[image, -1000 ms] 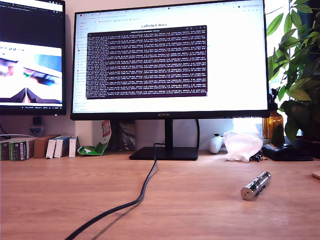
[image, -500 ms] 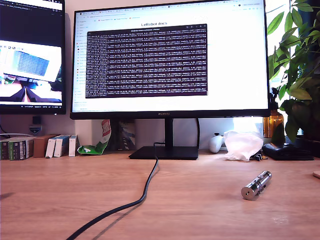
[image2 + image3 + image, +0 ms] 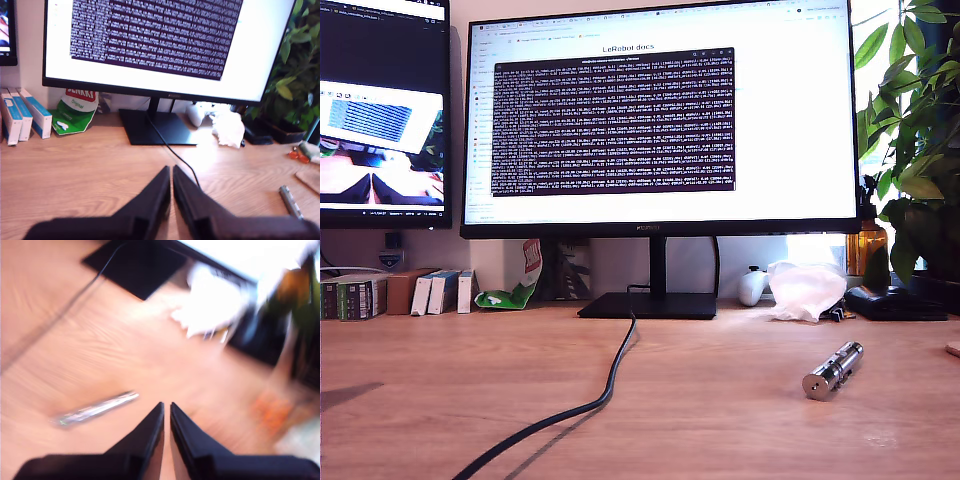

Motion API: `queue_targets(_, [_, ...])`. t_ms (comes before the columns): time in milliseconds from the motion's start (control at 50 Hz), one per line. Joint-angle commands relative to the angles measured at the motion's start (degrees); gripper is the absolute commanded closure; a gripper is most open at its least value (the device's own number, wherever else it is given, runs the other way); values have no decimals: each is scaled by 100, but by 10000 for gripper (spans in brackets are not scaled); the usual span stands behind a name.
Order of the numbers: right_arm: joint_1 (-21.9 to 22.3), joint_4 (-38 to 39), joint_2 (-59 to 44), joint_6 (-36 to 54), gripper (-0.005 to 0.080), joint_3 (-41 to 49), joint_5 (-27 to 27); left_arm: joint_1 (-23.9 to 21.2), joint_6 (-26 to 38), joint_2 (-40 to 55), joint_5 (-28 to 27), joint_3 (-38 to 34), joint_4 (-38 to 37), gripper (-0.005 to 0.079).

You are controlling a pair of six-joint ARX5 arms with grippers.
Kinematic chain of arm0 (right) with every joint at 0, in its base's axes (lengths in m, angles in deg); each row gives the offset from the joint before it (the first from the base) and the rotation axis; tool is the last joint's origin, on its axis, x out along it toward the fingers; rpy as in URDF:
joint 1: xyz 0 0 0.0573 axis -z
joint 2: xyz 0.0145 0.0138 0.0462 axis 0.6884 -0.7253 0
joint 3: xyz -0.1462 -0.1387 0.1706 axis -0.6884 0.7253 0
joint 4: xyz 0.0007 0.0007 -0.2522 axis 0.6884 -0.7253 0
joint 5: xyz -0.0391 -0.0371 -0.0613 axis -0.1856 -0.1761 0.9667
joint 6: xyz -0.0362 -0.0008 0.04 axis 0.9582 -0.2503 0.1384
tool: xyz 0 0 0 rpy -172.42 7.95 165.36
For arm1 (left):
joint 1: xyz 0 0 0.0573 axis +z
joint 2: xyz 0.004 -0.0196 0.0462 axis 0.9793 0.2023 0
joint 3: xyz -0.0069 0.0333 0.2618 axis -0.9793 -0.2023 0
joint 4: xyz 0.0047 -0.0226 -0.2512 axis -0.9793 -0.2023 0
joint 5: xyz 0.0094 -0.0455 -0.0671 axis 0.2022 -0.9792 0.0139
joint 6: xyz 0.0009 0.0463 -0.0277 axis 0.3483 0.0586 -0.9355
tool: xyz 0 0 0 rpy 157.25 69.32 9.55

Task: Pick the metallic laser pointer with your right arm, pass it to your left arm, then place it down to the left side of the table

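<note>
The metallic laser pointer lies on the wood-grain table toward the exterior view's right, its flat round end facing the camera. No arm or gripper shows in the exterior view. In the first wrist view my first gripper hovers above the table with its dark fingers together and nothing between them; the laser pointer lies well off to one side. The second wrist view is motion-blurred: my second gripper is shut and empty above the table, and the laser pointer lies a short way from its tips.
A black cable runs from the monitor stand toward the front edge. Small boxes and a green pouch line the back at the exterior view's left. A crumpled white tissue and a plant stand at its right.
The laser pointer has not moved. A faint shadow has spread onto the table at the exterior view's left edge, and the picture on the side monitor has changed.
</note>
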Motion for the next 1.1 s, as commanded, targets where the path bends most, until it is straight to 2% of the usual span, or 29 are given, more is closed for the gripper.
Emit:
queue_targets(0, [-37,87,-326,940,763,-175,-254,0,63,72,-4,120,81,761])
queue_targets(80, [-37,236,-750,2258,763,-431,-492,0,63,114,-4,120,120,761])
queue_targets(140, [-92,254,-1078,2671,763,-610,-570,0,63,118,-2,120,125,761])
queue_targets(260, [-260,361,-1593,3486,763,-761,-433,0,61,118,79,120,151,761])
queue_targets(300, [-323,337,-1740,4146,763,-769,-315,0,59,118,111,120,162,761])
queue_targets(620, [-1373,-1582,-2798,6616,763,-1126,404,0,57,118,146,120,127,761])
queue_targets(780, [-1963,-1836,-3244,6848,755,-1126,487,0,52,116,140,120,-55,761])
queue_targets(860, [-2271,-2022,-3414,6857,671,-1126,621,0,13,116,140,120,-170,761])
queue_targets(980, [-2520,-2105,-3674,6857,425,-1126,577,0,13,116,120,120,-326,761])
queue_targets(1080, [-2542,-1963,-3840,6872,376,-1130,498,0,11,109,42,120,-428,761])
